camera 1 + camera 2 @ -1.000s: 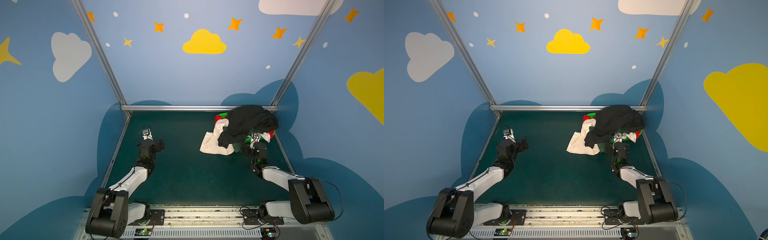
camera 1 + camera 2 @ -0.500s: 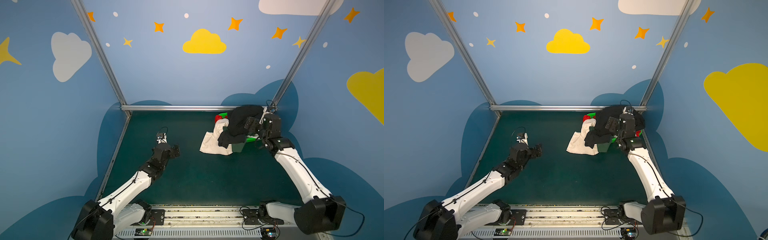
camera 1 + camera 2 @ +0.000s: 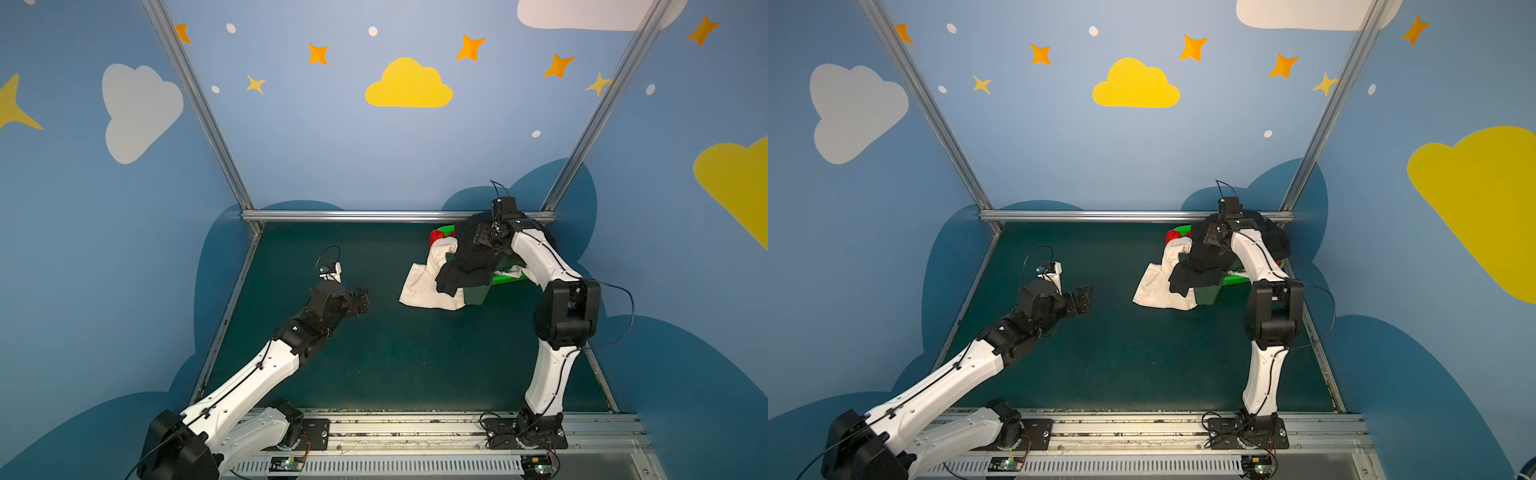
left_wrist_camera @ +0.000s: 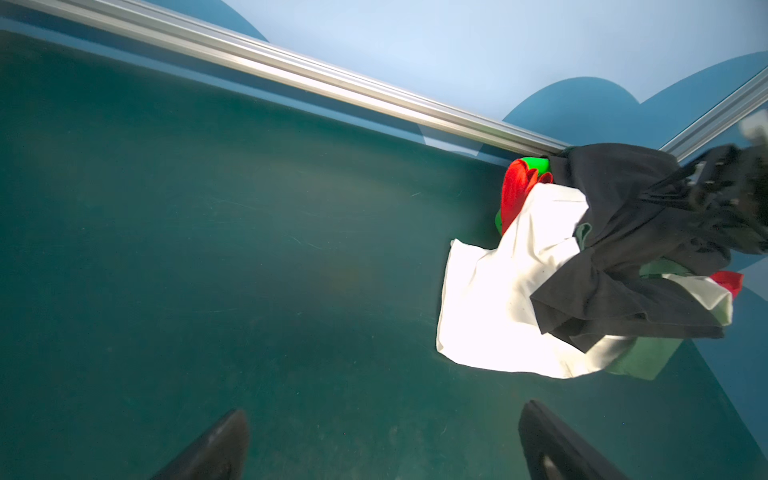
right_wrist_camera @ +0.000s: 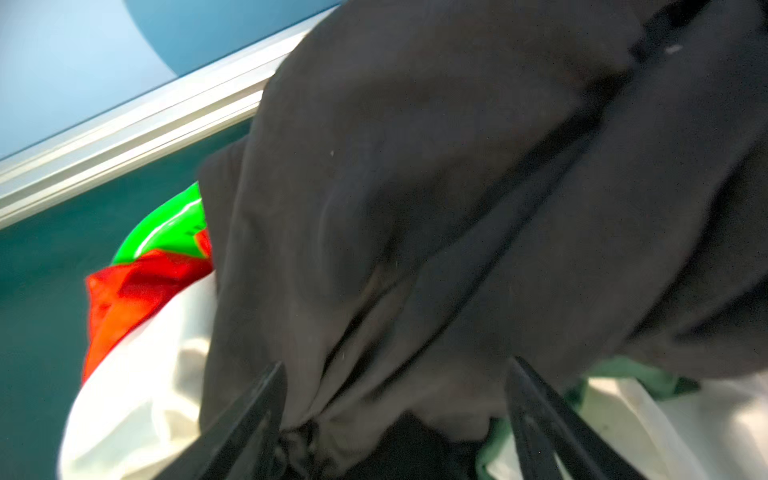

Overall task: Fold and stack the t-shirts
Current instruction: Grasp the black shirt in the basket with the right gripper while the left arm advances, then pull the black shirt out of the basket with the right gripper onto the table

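The t-shirts lie heaped in and over a bright green basket (image 3: 505, 277) at the back right. The black t-shirt (image 3: 469, 266) (image 3: 1204, 266) (image 5: 415, 187) tops the heap. Under it a white t-shirt (image 3: 428, 286) (image 4: 498, 299) spills onto the table, with a red one (image 3: 436, 237) (image 4: 515, 191) behind and a dark green one (image 3: 476, 296) (image 4: 644, 357) in front. My right gripper (image 3: 478, 249) (image 5: 395, 363) points down into the black t-shirt, jaws apart with a bunch of its cloth between them. My left gripper (image 3: 360, 301) (image 4: 384, 409) hovers open and empty over bare table, left of the heap.
The dark green table (image 3: 374, 353) is walled by blue panels. A metal rail (image 3: 374, 215) runs along the back, just behind the basket, and metal posts stand at both back corners. The right arm's elbow (image 3: 567, 311) stands high in front of the basket.
The right arm has risen from its low pose, swung over the basket and come down onto the black t-shirt, jaws narrowing slightly. The left arm has stretched towards the table's middle, still open.
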